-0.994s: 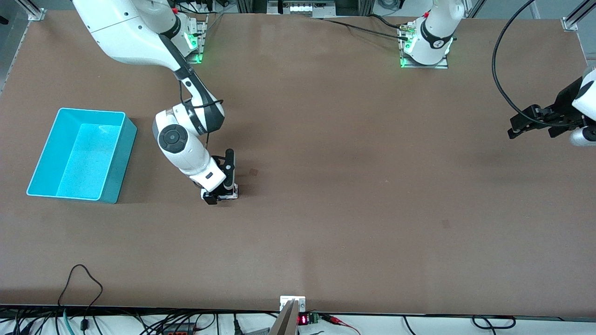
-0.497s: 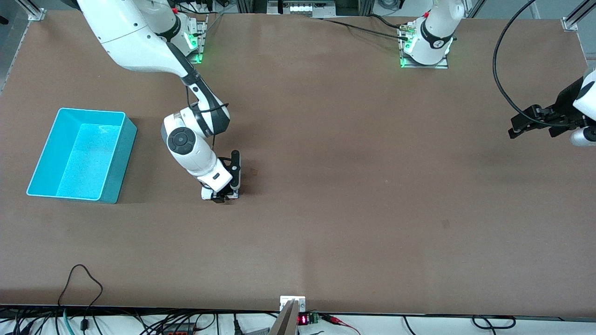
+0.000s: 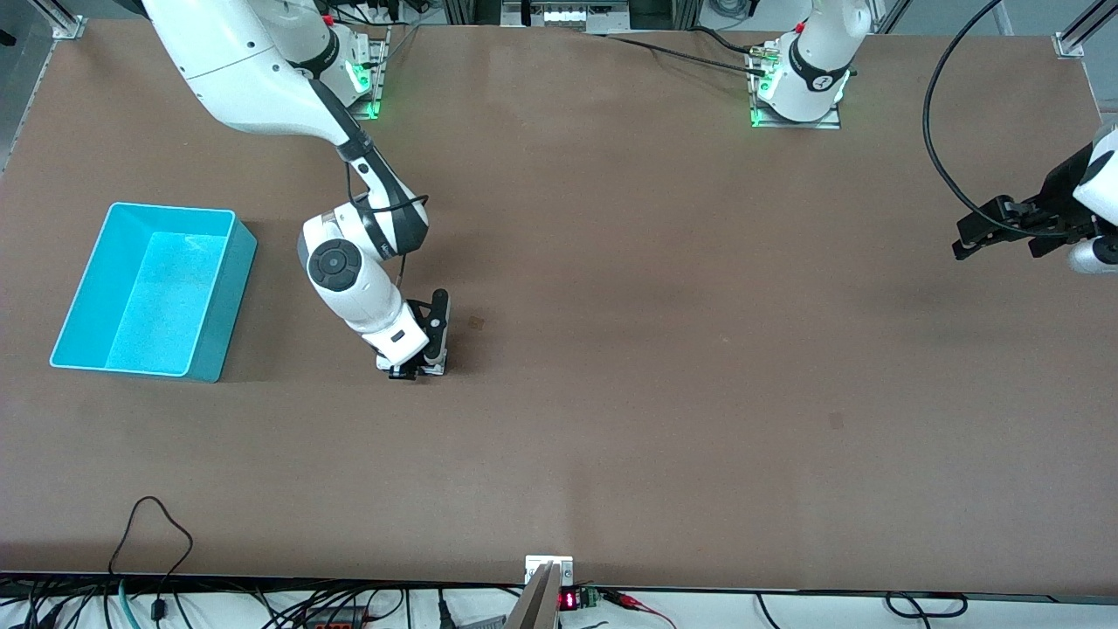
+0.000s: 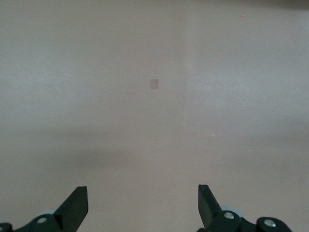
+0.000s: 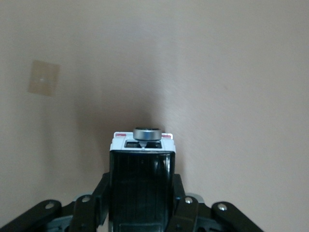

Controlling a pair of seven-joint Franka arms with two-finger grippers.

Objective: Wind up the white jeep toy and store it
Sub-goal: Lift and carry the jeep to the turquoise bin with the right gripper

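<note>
The white jeep toy (image 3: 433, 363) stands on the brown table between the right gripper's fingers. In the right wrist view its black roof (image 5: 141, 186) fills the space between the fingers, and its white rear with a grey spare wheel (image 5: 147, 132) points away from the camera. My right gripper (image 3: 419, 368) is shut on the jeep down at table level, also shown in the right wrist view (image 5: 142, 195). My left gripper (image 3: 996, 248) waits open and empty above the left arm's end of the table, its black fingertips (image 4: 77, 203) wide apart.
The cyan bin (image 3: 229, 301) stands empty toward the right arm's end of the table, beside the right arm. A small tan patch (image 3: 476, 323) lies on the table next to the jeep. Cables run along the table edge nearest the front camera.
The right arm moved down a little, and its gripper closed on the jeep on the table. The left arm has not moved.
</note>
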